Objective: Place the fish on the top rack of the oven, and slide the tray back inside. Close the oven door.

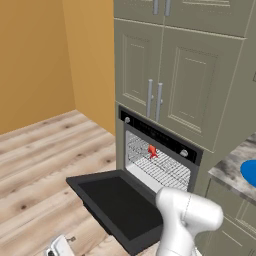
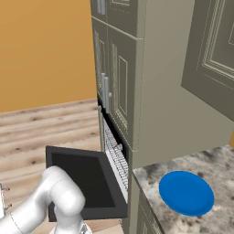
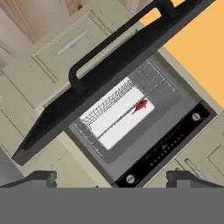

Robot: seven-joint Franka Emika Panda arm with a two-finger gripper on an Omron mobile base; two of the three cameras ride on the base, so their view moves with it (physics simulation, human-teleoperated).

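The oven (image 1: pixel 161 136) stands with its black oven door (image 1: pixel 117 202) folded down at an angle and only partly open. Inside the lit cavity, the orange-red fish (image 1: pixel 152 151) lies on the top rack (image 1: pixel 167 170), the silvery wire tray, which sits within the cavity. In the hand view, which is rolled, the fish (image 3: pixel 141 106) rests on the rack (image 3: pixel 109 117) behind the door (image 3: pixel 109 57) and its bar handle (image 3: pixel 89 65). My gripper (image 3: pixel 114 179) hangs low in front of the door, open and holding nothing, apart from the door. The fish (image 2: pixel 118 146) also peeks out in the right base view.
Olive-grey cabinet doors with bar handles (image 1: pixel 155 100) rise above the oven. To the right, a round blue plate (image 2: pixel 186 192) lies on a speckled stone counter (image 2: pixel 215 162). Wooden floor (image 1: pixel 45 160) spreads to the left, bounded by orange walls.
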